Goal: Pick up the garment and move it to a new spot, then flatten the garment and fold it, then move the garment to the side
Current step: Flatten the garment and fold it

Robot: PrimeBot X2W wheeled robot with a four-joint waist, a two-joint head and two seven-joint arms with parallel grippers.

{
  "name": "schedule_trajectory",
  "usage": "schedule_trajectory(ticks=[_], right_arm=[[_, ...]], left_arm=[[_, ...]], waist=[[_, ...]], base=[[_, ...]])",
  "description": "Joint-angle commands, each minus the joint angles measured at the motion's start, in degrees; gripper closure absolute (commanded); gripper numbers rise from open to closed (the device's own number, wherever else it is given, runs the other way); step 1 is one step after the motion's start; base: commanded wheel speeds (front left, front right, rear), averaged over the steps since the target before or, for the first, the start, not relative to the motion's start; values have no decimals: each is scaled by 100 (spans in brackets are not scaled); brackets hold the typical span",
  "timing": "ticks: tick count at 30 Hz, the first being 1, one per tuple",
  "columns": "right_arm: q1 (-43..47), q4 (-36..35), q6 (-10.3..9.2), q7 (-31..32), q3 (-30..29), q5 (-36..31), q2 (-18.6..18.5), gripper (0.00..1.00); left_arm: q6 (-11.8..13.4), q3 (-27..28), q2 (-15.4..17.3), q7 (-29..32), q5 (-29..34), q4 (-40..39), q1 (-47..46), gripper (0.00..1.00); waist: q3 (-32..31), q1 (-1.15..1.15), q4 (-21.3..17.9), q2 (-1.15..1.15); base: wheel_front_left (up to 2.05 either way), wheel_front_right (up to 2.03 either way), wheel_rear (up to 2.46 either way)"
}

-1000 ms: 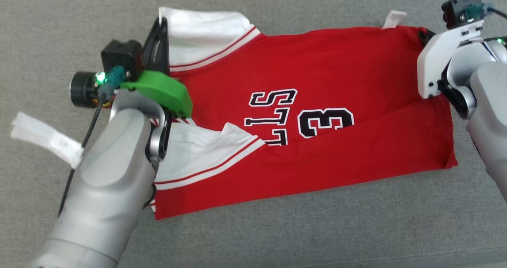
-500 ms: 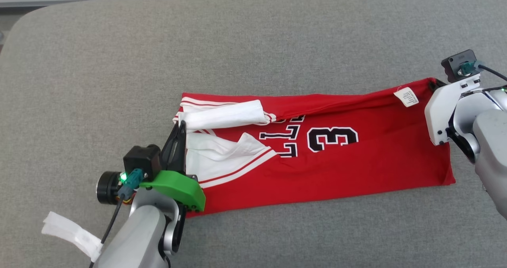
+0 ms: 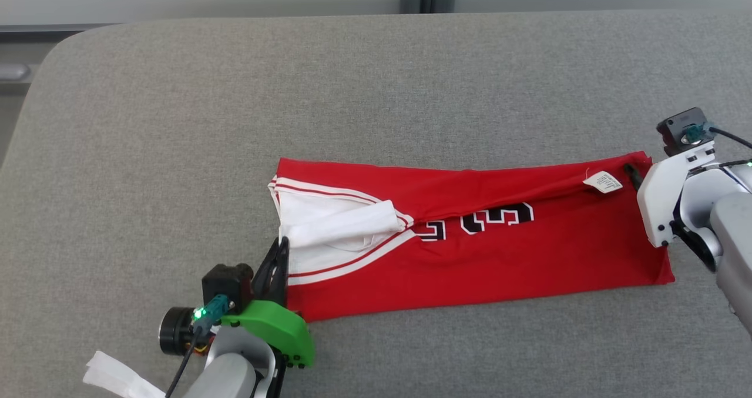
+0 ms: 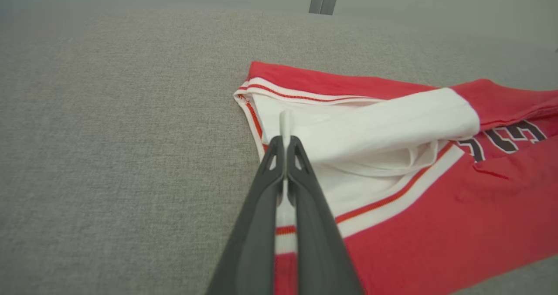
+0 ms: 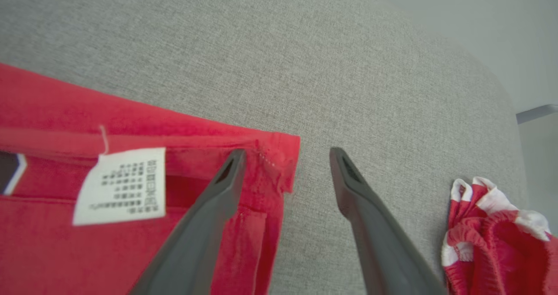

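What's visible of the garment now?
The garment: red knit jersey, folded into a long band, flat on the grey cushion. White sleeves with red-striped trim at its left end; black characters half hidden under the fold; white tag near the far right corner; left gripper shut on the sleeve edge, right gripper open, straddling that corner.

The left gripper (image 4: 285, 143) pinches the edge of the white sleeve (image 4: 370, 125) of the red jersey (image 4: 436, 225), lying folded on the grey cloth surface (image 4: 109, 133).

Grey cushion (image 3: 294, 92) under garment (image 3: 499, 268), bunched cloth (image 5: 492, 234)
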Motion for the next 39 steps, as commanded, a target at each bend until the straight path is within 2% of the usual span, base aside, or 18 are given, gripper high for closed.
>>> schedule_trajectory(ticks=[1,5,9,12,16,22,29,34,39], right_arm=[[115,-87,-14,-46,-82,56,-62,0],[338,-338,-13,-106,-551,281,-90,0],[693,-669,-13,-93,-1165,600,50,0],[984,-929,-13,-53,-1674,785,241,0],[1437,-1325,-13,137,-2309,947,638,0],[1973,-1840,-10,356,-3038,531,1205,0],[2493,-2284,-9,645,-3578,2,1744,0],[2326,-2351,-8,775,-3988,-431,2092,0],[1831,-2097,-8,1053,-4468,-1054,2319,0]], left_arm=[[-18,-24,22,-3,18,58,137,0],[-83,67,0,-115,-106,58,280,0],[-227,408,-6,-239,-202,-196,443,0],[-350,907,0,-260,-29,-641,527,0],[-646,1594,-57,-247,390,-1154,767,0],[-1069,2285,-187,-248,945,-1269,821,0],[-1282,2804,-365,-248,1242,-1037,943,0],[-1393,2971,-437,-249,1337,-966,929,0],[-1478,3064,-500,-249,1448,-960,846,0]], waist=[[-45,0,8,0],[-188,0,47,0],[-366,0,97,0],[-491,0,128,0],[-668,0,123,0],[-794,0,82,0],[-804,0,-1,0],[-686,0,-21,0],[-507,0,32,0]], base=[[0,0,0],[0,0,0],[0,0,0],[0,0,0],[0,0,0],[0,0,0],[0,0,0],[0,0,0],[0,0,0]])
